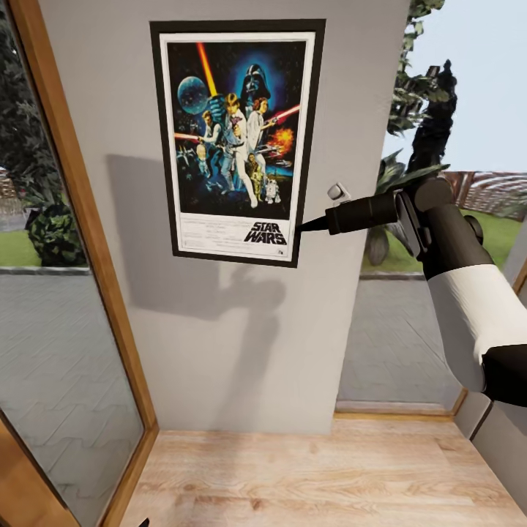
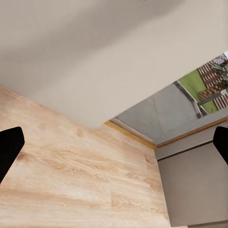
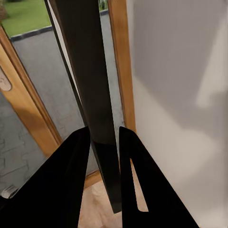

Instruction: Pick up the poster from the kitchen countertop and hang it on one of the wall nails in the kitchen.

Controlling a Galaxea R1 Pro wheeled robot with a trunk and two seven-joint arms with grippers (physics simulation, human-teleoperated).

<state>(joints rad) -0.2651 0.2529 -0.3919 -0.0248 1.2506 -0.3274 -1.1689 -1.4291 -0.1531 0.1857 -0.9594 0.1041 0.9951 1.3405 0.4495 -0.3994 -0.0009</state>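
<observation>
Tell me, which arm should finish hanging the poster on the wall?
The right arm, most likely. Its gripper already pinches the poster by its side edge, in front of the grey wall. The left gripper is open and faces the wooden floor, low and away from the poster.

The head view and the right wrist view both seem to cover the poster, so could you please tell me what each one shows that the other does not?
Head view alone: the poster's printed Star Wars face, held in front of the grey wall, and the right arm reaching to its edge. Right wrist view alone: the right gripper's two fingers clamped on the thin black frame, seen edge-on. Both share the poster, the wall and the wood-framed window.
</observation>
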